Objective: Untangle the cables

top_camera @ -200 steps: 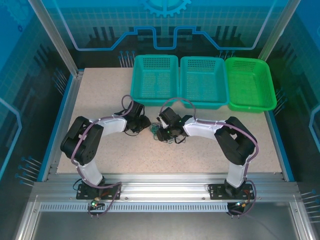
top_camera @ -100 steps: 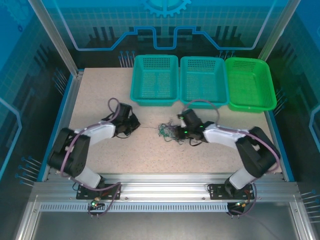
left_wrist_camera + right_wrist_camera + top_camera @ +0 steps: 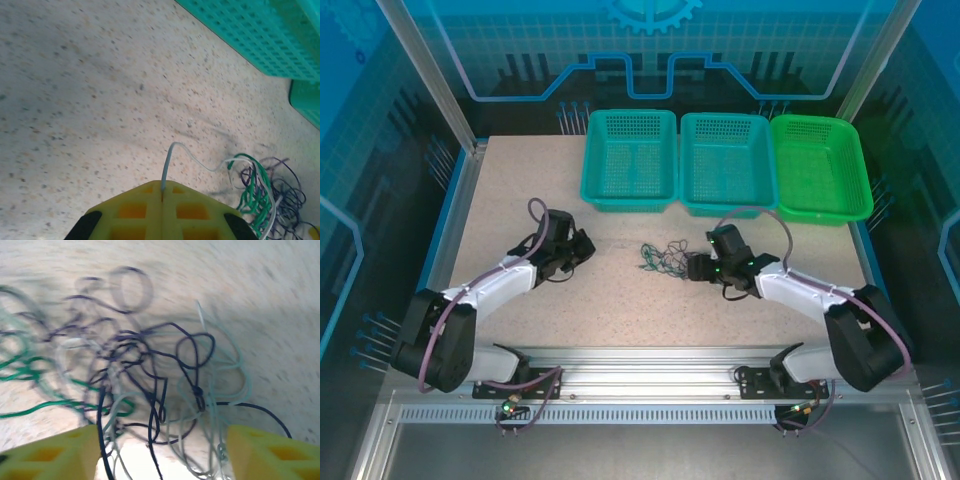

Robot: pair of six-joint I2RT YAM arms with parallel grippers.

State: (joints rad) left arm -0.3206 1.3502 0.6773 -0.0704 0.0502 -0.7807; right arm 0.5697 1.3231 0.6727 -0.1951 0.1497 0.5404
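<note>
The cables lie as a small clump of green, dark purple and pale wires at mid table. My left gripper is off to the clump's left. In the left wrist view its yellow fingers are pressed together on one pale wire, which arcs right to the cables. My right gripper sits at the clump's right edge. Its yellow fingers stand wide apart, and loops of the cables lie on the table between and ahead of them, blurred.
Two teal baskets and a green basket line the far edge of the speckled table. A teal basket wall shows close beyond the left gripper.
The two grippers have drawn apart from the middle, left going left and right going right. The left has shut on the pale wire. The right has opened, leaving the clump on the table.
</note>
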